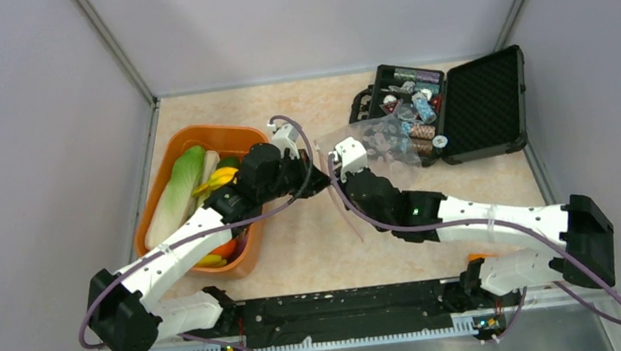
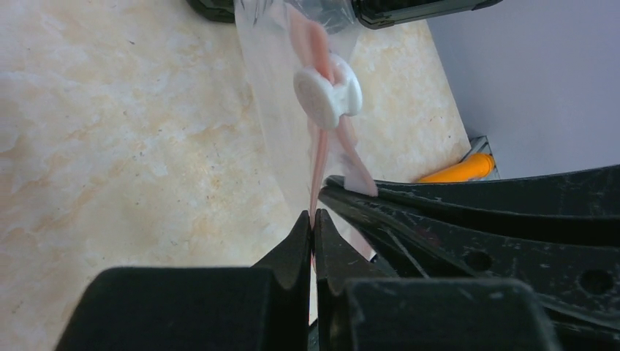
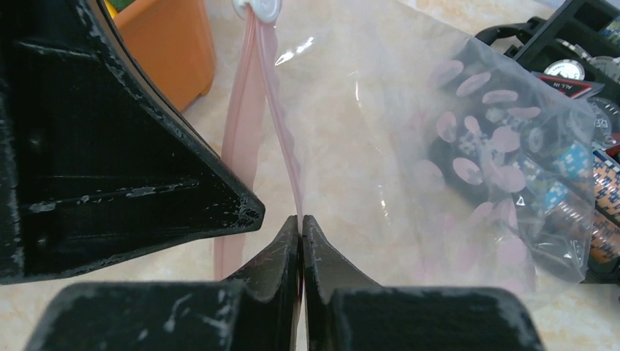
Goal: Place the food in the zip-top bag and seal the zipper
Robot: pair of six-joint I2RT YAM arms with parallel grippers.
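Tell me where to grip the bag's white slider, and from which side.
Probably pinch the white slider across its broad round faces, from the side away from the left hand and right hand; it straddles the pink zipper they both clamp.

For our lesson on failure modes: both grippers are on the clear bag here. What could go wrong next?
1. The left gripper and right gripper pinch the zipper at their very tips, so the strip may slip free.
2. The toy fruits and vegetables lie in the orange tub with no gripper free; letting go of one side may let the zip-top bag sag shut.
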